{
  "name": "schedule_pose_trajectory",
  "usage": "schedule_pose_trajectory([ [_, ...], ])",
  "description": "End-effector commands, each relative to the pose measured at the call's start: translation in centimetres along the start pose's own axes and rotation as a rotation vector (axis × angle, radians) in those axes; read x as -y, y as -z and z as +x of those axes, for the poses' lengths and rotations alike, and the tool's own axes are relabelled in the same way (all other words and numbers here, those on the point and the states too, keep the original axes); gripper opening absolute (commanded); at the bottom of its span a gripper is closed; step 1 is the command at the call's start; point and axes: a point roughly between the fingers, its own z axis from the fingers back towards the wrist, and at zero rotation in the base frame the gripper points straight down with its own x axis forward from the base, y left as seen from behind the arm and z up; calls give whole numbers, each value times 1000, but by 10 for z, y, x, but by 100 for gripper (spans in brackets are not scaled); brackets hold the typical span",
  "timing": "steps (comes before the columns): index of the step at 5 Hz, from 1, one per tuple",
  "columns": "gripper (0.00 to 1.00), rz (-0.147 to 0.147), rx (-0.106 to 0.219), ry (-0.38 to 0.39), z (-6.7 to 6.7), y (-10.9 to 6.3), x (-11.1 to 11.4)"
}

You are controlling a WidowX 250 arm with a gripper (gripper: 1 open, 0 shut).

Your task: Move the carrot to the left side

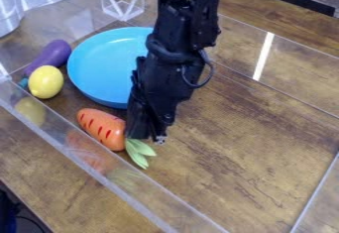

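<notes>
Finding: the small orange toy carrot (101, 128) with a light green leafy top lies on its side on the wooden table (252, 128), just in front of the round blue plate (90, 66). Its leaves point toward the arm's black fingers (157, 135).

The fingers are closed together, angled steeply down, with their tips at the carrot's leafy end. Whether they pinch the leaves cannot be told.

The yellow lemon (47, 80) and purple eggplant (54, 53) sit at the far left, well apart from the carrot.

Recommendation: confirm the hold before travelling. If it is only on the leaves it is probably weak, so carry low and slowly. Steer leftward in front of the plate and stop short of the yellow lemon.
</notes>
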Motion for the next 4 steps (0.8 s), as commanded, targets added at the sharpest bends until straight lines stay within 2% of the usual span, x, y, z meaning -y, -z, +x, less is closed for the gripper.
schedule_pose_trajectory([
  [1,0,44,71,6,5,-25,-5],
  [4,0,53,53,22,0,-30,-7],
])
